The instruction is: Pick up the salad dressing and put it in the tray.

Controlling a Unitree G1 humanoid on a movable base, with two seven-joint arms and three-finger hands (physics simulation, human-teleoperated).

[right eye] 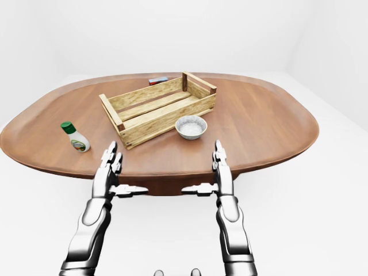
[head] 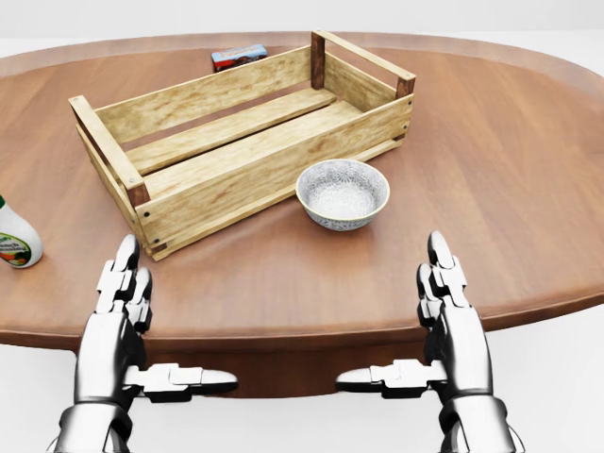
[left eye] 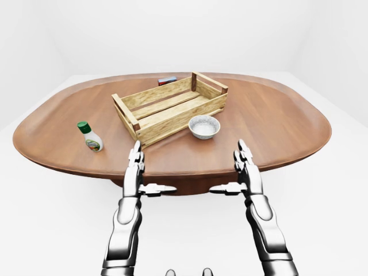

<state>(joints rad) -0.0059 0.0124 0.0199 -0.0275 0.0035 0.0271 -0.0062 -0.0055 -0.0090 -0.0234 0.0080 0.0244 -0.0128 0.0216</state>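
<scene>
The salad dressing (left eye: 90, 137) stands nearly upright, cap tilted up-left, left of the tray (left eye: 169, 107); both hands' fingers (head: 121, 283) spread.

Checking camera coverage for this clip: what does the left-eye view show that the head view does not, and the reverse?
Only the left-eye view shows the whole salad dressing bottle with its green cap, the full oval table and the white floor and walls around it. Only the head view shows close detail: the crate's slats and the speckled inside of the bowl; there the bottle is cut off at the left edge. Both show the empty wooden tray, the small box beyond it, and the left robot hand and right robot hand, both open at the near table edge.
</scene>
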